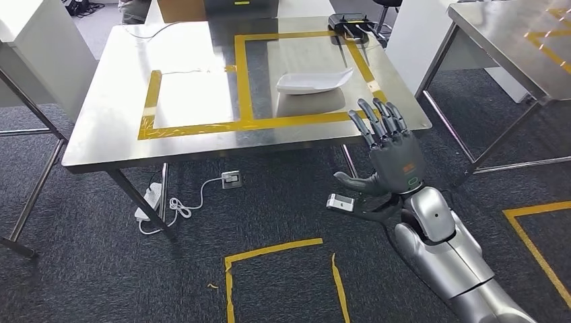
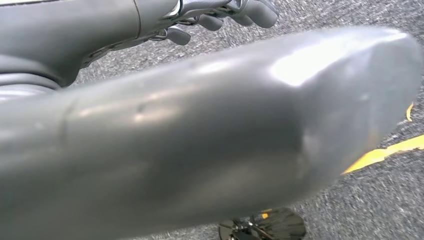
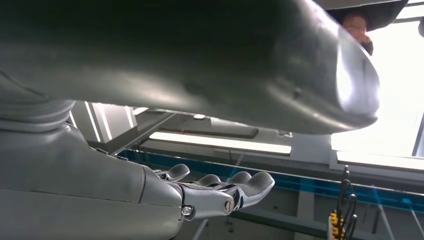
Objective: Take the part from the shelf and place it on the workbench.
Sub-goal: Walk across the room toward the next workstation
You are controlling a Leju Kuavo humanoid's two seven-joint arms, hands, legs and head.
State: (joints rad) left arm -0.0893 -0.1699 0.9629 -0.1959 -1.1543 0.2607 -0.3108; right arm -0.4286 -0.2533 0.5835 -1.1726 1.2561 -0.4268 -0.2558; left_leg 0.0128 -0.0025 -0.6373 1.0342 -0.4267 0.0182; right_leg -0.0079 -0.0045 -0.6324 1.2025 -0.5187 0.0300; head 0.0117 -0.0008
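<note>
Part (image 1: pixel 314 82) single on workbench (image 1: pixel 108 128), right hand (image 1: pixel 390 151) empty

My head camera looked down from high at the steel table (image 1: pixel 108 145) and dark carpet (image 1: pixel 87 269); my left wrist camera sat close behind its thumb (image 2: pixel 210 135), facing carpet; my right one faced up at ceiling lights (image 3: pixel 220 142).

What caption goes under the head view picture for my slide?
Robot's right hand, fingers spread, raised before a shiny steel workbench where a white curved plastic part rests inside yellow tape.
</note>
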